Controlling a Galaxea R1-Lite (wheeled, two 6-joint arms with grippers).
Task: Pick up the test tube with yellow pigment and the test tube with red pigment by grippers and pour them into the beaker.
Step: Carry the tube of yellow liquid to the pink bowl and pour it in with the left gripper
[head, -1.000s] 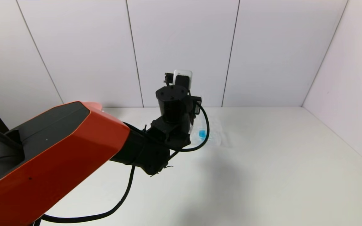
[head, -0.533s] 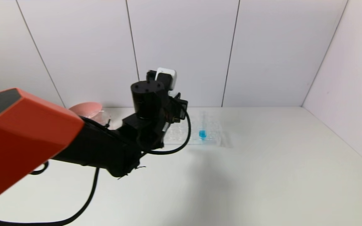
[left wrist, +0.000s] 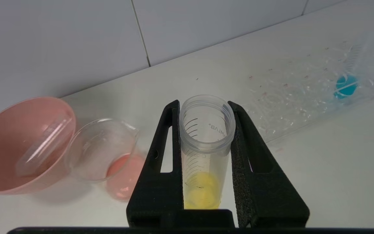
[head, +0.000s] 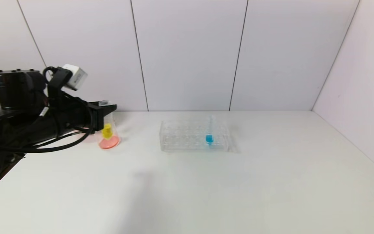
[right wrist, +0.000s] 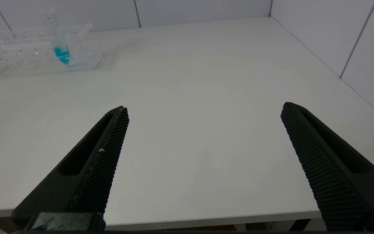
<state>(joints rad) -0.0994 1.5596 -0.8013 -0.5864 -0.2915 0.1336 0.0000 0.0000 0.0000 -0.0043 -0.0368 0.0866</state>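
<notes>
My left gripper (head: 104, 111) (left wrist: 203, 104) is shut on the test tube with yellow pigment (left wrist: 205, 130), near its open mouth. The tube (head: 107, 131) hangs roughly upright, with the yellow liquid at its bottom. It is close beside the beaker (head: 114, 138) (left wrist: 97, 148), which holds red-pink liquid. No tube with red liquid shows. An empty clear tube (left wrist: 42, 146) lies in the pink bowl (left wrist: 2, 130). My right gripper (right wrist: 203, 109) is open and empty above the table's front edge; it is out of the head view.
A clear tube rack (head: 187, 136) (right wrist: 18, 61) stands mid-table and holds one tube with blue liquid (head: 209, 138) (right wrist: 62, 53). White walls close the back and right. The left arm hides the pink bowl in the head view.
The left arm has swung from in front of the rack to the far left. Its gripper is now at the beaker, and the rack is uncovered.
</notes>
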